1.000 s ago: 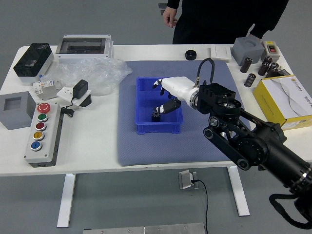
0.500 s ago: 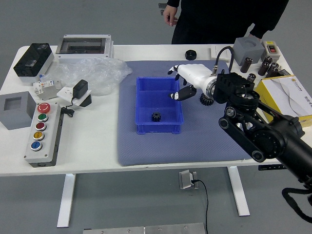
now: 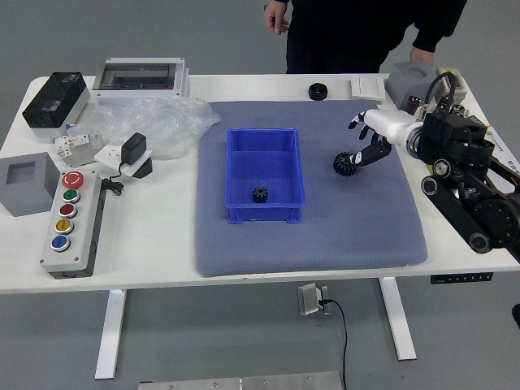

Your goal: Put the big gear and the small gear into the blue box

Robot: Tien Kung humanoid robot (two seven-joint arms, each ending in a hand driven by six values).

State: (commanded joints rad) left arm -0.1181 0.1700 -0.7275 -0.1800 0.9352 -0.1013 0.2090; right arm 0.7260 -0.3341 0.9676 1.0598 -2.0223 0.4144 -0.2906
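Note:
My right hand [image 3: 367, 136] hangs over the right part of the mat, its fingers spread and holding nothing, the fingertips close to the black big gear [image 3: 345, 164]. That gear lies on the grey-blue mat, right of the blue box [image 3: 265, 213]. Inside the box, near its front wall, lies the black small gear [image 3: 260, 194]. The left hand is out of view.
A round black part [image 3: 318, 92] lies at the mat's back edge. A button panel [image 3: 73, 223], plastic bag [image 3: 158, 126] and grey blocks stand left; a yellow box [image 3: 497, 146] stands right. A person stands at the far side, one hand near the grey box.
My right hand has moved from above the blue box to the right, uncovering the small gear and then the big gear. The person's hand at the right has come into clearer view.

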